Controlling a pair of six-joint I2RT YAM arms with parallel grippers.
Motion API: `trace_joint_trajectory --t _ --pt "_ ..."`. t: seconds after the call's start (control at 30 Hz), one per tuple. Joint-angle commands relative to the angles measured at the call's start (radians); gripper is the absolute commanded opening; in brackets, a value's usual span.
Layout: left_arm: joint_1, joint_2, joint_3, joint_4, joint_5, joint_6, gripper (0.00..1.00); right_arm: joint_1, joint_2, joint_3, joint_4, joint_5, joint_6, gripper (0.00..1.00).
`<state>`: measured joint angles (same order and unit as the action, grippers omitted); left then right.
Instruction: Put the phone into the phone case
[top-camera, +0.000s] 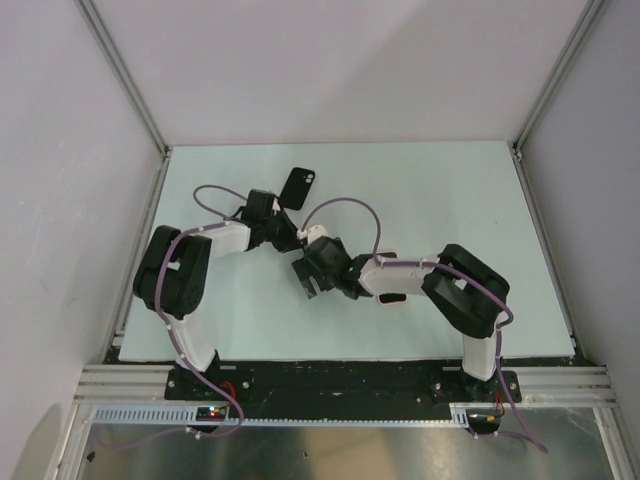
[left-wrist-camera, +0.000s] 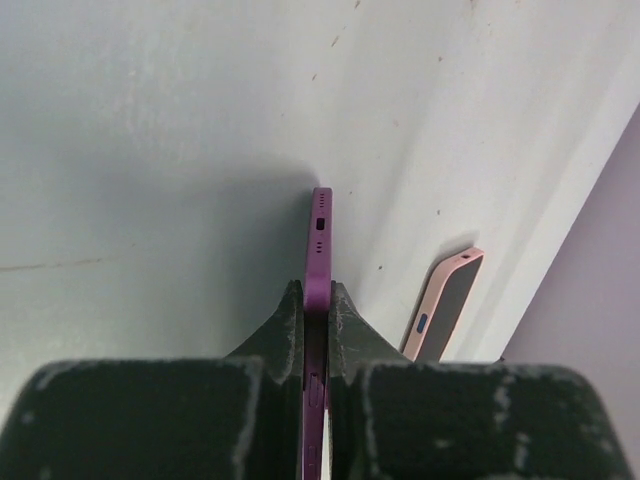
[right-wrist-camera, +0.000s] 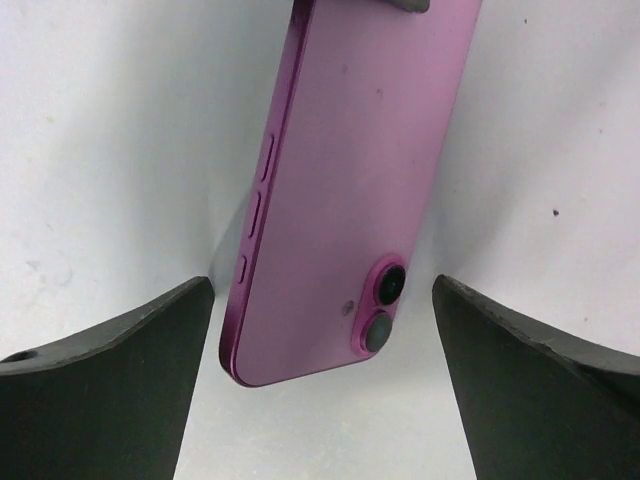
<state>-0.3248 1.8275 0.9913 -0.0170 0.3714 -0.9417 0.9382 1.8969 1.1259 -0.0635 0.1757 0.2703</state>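
Table (top-camera: 450, 200): pale mint top, white walls (top-camera: 330, 60) around it.
Left claw (left-wrist-camera: 317, 300): clenched on phone (left-wrist-camera: 320, 235); fingers (left-wrist-camera: 288, 325) pinch its two flat faces.
Left claw, top view (top-camera: 284, 233): mid-table, left of centre, aimed toward the right claw.
Phone, left wrist view: purple, edge-on, port end (left-wrist-camera: 320, 224) sticks out past the fingertips, shadow on the table behind it.
Right claw (right-wrist-camera: 320, 290): released, jaws wide apart, the phone's camera end between them, touching neither.
Right claw, top view (top-camera: 308, 280): just beside the left claw, on its near side.
Phone, right wrist view (right-wrist-camera: 350, 170): back face showing, two lenses (right-wrist-camera: 383, 308) near the lower corner, side buttons (right-wrist-camera: 258, 215) on the left edge.
Another phone (left-wrist-camera: 445, 305): pink rim, dark screen, on the table to the right of the phone, apart from it.
Phone case, top view (top-camera: 299, 186): dark, beyond the left claw.
Status: phone not in the phone case.
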Motion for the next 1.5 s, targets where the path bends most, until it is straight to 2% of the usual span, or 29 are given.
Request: trace_joint_trajectory --t 0.0,0.13,0.27,0.4,0.5,0.57,0.7,0.8,0.87,0.97,1.07,1.3,1.47 --pt "0.003 -0.065 -0.025 -0.147 -0.043 0.057 0.0 0.087 -0.012 -0.062 0.12 0.345 -0.088 0.93" --pt "0.004 -0.097 -0.042 -0.189 -0.055 0.073 0.0 0.149 -0.001 -0.079 0.218 0.517 -0.171 0.85" --pt "0.004 -0.121 -0.061 -0.209 -0.057 0.075 0.0 0.194 0.015 -0.083 0.321 0.596 -0.254 0.74" --pt "0.004 -0.143 -0.072 -0.218 -0.055 0.076 0.0 0.212 0.027 -0.083 0.372 0.616 -0.305 0.56" --pt "0.002 -0.165 -0.079 -0.219 -0.046 0.08 0.02 0.214 0.033 -0.085 0.387 0.611 -0.318 0.38" --pt "0.001 -0.183 -0.085 -0.219 -0.045 0.086 0.1 0.215 0.03 -0.088 0.398 0.61 -0.323 0.27" --pt "0.0 -0.232 -0.092 -0.222 -0.055 0.116 0.49 0.213 0.009 -0.095 0.415 0.62 -0.324 0.1" --pt "0.001 -0.277 -0.075 -0.239 -0.068 0.161 0.75 0.21 -0.018 -0.098 0.407 0.626 -0.314 0.03" --pt "0.002 -0.308 -0.046 -0.264 -0.087 0.201 0.84 0.205 -0.053 -0.098 0.382 0.613 -0.297 0.01" --pt "0.01 -0.351 0.03 -0.304 -0.108 0.283 0.93 0.183 -0.124 -0.101 0.297 0.556 -0.246 0.0" --pt "0.026 -0.372 0.116 -0.331 -0.069 0.407 0.97 0.119 -0.24 -0.131 0.21 0.376 -0.177 0.0" --pt "0.048 -0.35 0.287 -0.384 0.244 0.668 0.91 -0.183 -0.464 -0.162 -0.004 -0.443 -0.079 0.0" --pt "0.05 -0.362 0.373 -0.412 0.477 0.752 0.89 -0.325 -0.52 -0.163 -0.064 -0.891 -0.099 0.0"
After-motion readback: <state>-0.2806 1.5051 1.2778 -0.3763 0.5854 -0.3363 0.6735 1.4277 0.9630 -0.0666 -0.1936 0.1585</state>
